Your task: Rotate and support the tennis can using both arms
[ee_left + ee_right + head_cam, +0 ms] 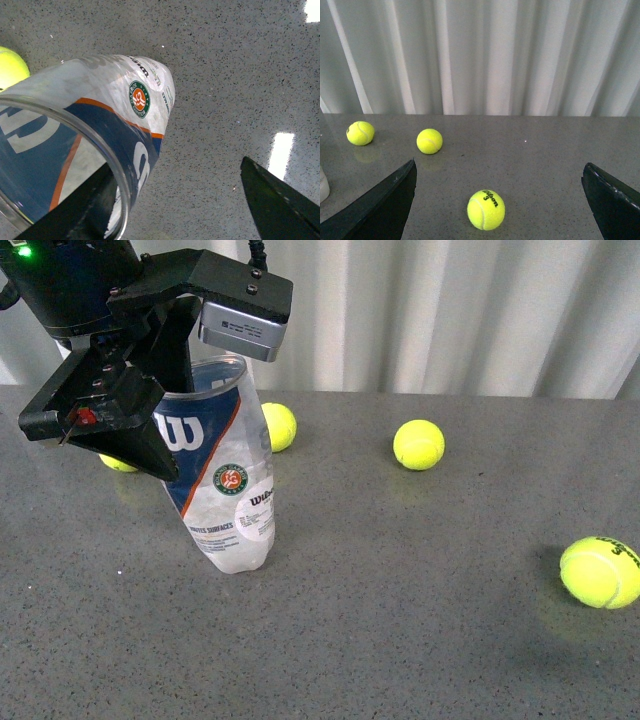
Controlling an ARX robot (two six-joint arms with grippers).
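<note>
Grey speckled table (420, 620) carries your tennis can (225, 490), standing tilted under the left gripper (140, 430). Your left wrist view shows one finger touching its open rim, jaws apart. Only the right wrist view shows the right gripper (500, 200), jaws wide, above a tennis ball (486, 209).

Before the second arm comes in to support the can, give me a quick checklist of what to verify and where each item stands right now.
1. Can upright on the table: not ok. The tennis can leans, base on the table, open top tilted toward the left arm.
2. Left gripper on the can: cannot tell. One finger lies against the wall near the rim; the other finger stands well apart.
3. Right gripper ready: ok, open and empty.
4. Right gripper near the can: not ok, it is not in the front view.
5. Path clear: not ok. A ball lies between the right gripper's fingers.
</note>
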